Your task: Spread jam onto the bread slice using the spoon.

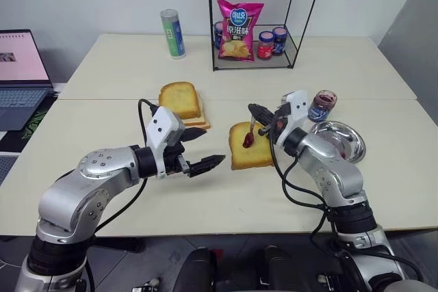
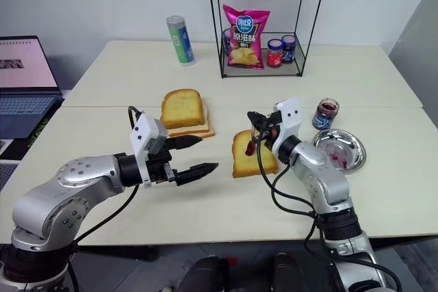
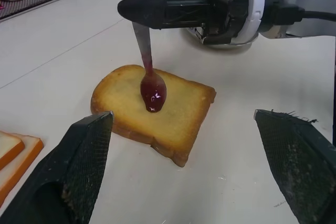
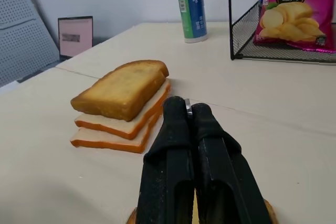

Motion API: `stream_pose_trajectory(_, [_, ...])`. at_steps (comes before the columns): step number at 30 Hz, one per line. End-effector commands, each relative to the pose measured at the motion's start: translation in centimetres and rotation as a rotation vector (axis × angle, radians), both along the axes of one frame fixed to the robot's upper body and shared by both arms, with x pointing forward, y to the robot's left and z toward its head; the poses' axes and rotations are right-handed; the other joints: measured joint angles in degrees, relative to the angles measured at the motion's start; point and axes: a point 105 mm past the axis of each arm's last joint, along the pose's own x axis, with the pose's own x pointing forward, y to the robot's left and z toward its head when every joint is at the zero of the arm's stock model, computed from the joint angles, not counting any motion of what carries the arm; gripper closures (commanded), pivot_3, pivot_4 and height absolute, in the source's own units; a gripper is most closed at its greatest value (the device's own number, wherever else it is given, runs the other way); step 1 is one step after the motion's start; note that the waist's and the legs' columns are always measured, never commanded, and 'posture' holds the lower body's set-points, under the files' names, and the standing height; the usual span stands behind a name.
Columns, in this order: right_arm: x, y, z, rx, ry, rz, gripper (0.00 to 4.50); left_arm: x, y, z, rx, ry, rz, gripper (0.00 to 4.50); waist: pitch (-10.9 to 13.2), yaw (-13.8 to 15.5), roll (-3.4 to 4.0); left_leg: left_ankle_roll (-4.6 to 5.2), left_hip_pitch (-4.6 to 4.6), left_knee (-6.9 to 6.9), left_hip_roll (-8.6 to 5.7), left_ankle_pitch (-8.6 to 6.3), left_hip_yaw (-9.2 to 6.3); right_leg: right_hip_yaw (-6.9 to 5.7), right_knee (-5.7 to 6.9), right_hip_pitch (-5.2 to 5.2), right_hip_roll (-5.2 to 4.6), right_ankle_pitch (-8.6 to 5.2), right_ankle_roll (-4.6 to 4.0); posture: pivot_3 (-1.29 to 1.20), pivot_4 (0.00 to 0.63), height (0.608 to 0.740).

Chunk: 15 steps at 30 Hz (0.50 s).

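The bread slice [image 1: 250, 146] is found lying flat on the desk [image 1: 123, 80], near its middle, between the two arms. The right pincer [image 3: 137, 8] is held above the slice, its fingers pressed together and clamped on the handle of the spoon [image 3: 147, 69]. The spoon is hung bowl downward, and its bowl is coated with the jam [image 3: 153, 93], which is seen at or just above the face of the slice; contact cannot be confirmed. The left pincer [image 1: 205, 148] is held just beside the slice, on the robot's left, with its fingers spread wide apart and nothing gripped. A pile of toast slices [image 1: 182, 104] is noted behind it. An open jam jar [image 1: 321, 105] and a steel dish [image 1: 339, 141] are placed by the right arm.
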Motion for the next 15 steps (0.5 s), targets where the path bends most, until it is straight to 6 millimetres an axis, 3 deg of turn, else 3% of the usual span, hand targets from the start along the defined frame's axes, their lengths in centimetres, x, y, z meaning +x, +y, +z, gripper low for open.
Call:
stream_pose_trajectory(1, [0.6,-1.8,2.3,-0.006,-0.098,-0.059,4.47,0.1,-0.3,0.8,0.0,-0.049,-0.023,0.0,0.0,0.0,0.0,0.0,0.0,0.0,0.0,0.0,0.01,0.01,0.0,0.0,0.0,0.0,0.0,0.0,0.15,0.74])
stream_pose_trajectory(6, [0.8,-2.6,3.6,0.057,-0.095,-0.076,4.47,0.3,-0.4,1.0,0.001,-0.054,-0.033,0.0,0.0,0.0,0.0,0.0,0.0,-0.01,0.0,0.0,0.0,0.0,0.01,-0.01,0.0,0.01,-0.02,0.0,0.15,0.74])
stream_pose_trajectory(8, [0.9,-3.0,3.6,0.217,0.0,-0.075,4.47,0.3,-0.4,1.0,0.004,-0.056,-0.036,0.0,0.0,0.0,0.0,-0.01,0.0,-0.02,0.01,0.0,0.0,-0.01,0.01,-0.01,0.01,0.02,-0.04,0.0,0.15,0.74])
stream_pose_trajectory(11, [1.1,-3.5,2.9,0.459,0.163,-0.053,4.47,0.3,-0.3,1.0,0.006,-0.059,-0.037,0.0,0.0,0.0,0.0,-0.02,0.0,-0.03,0.08,-0.01,0.0,-0.01,0.01,0.0,0.01,0.15,-0.25,0.0,0.15,0.74])
stream_pose_trajectory(15, [1.1,-3.4,1.2,0.601,0.305,-0.057,4.47,0.3,-0.3,1.1,0.008,-0.061,-0.036,0.0,0.0,-0.1,0.0,-0.04,0.01,-0.01,0.13,-0.01,0.0,-0.02,0.03,0.0,0.01,0.18,-0.3,0.0,0.15,0.74])
